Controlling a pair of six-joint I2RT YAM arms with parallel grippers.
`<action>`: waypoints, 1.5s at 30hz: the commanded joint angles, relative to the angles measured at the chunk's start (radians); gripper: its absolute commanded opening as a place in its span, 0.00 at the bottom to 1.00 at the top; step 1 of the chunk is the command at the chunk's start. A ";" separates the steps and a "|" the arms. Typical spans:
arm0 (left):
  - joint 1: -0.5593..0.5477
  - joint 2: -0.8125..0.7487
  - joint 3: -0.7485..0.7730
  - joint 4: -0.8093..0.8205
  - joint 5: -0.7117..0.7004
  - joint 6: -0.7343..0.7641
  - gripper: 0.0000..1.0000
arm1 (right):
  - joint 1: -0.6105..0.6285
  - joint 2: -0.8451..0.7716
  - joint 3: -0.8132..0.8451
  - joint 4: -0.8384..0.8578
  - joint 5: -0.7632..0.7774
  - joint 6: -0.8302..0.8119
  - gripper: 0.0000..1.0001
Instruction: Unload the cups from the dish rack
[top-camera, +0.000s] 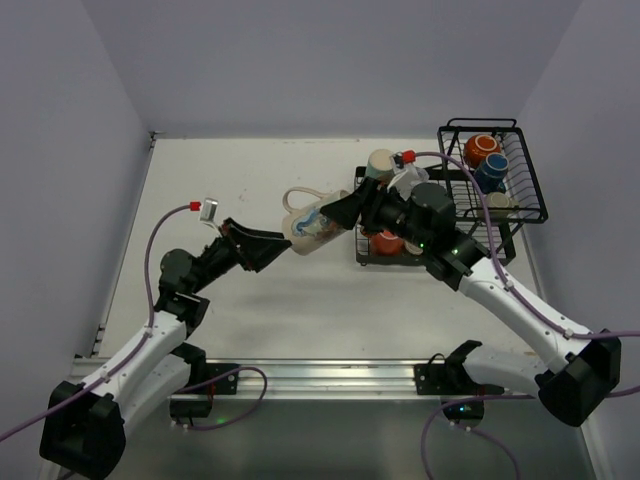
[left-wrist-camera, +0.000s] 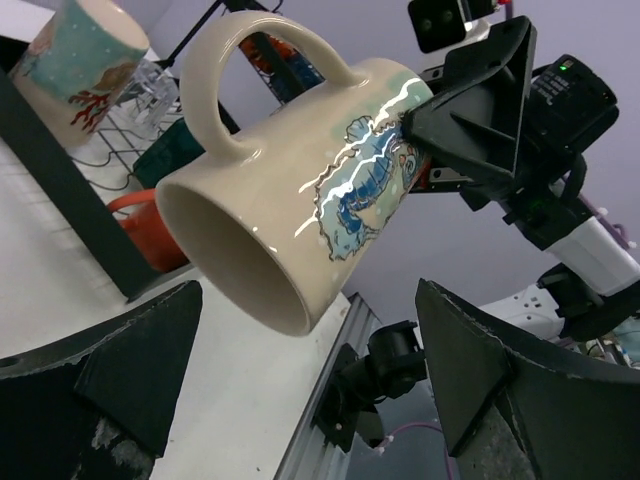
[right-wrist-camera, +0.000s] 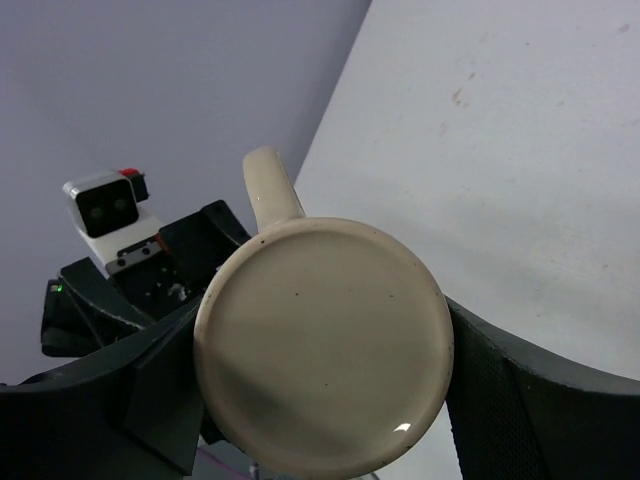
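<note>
Mug (top-camera: 312, 226) is out of the rack (top-camera: 533, 182), lying on its side in the air over the table (top-camera: 230, 170), between the two grippers and just left of the rack's lower tray (top-camera: 480, 220). Right gripper (top-camera: 335, 212) is clenched on the mug's base end: in the right wrist view the cream underside fills the gap between both fingers (right-wrist-camera: 545, 400). The mug's mouth points at the left gripper (top-camera: 283, 248) and its handle faces the far wall. Left gripper is released. In the left wrist view its fingers (left-wrist-camera: 130, 370) stand spread on either side below the rim, apart from the mug, with bare table showing beneath. The mug's blue seahorse print faces that camera. The right wrist lies across the tray and hides much of it, and a purple cable (top-camera: 487, 205) crosses the ribs. An orange-red cup (top-camera: 387, 243) sits at the tray's near left, partly under the wrist. A cream cup (top-camera: 381, 163) stands at the tray's far left corner, just behind the gripper body. The raised basket (top-camera: 460, 127) at far right holds an orange cup (top-camera: 481, 148) and a blue cup (top-camera: 489, 173), touching each other. A pale cup (top-camera: 500, 200) lies near them, but I cannot tell which tier it is on.
</note>
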 joint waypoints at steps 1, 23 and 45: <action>-0.022 0.001 -0.005 0.144 0.002 -0.047 0.91 | 0.023 -0.022 0.003 0.303 -0.072 0.124 0.24; -0.044 0.006 0.071 -0.011 -0.116 0.023 0.00 | 0.072 0.143 -0.140 0.584 -0.140 0.234 0.99; -0.001 0.719 1.186 -1.468 -0.788 0.861 0.00 | 0.070 -0.136 -0.257 0.044 0.124 -0.156 0.99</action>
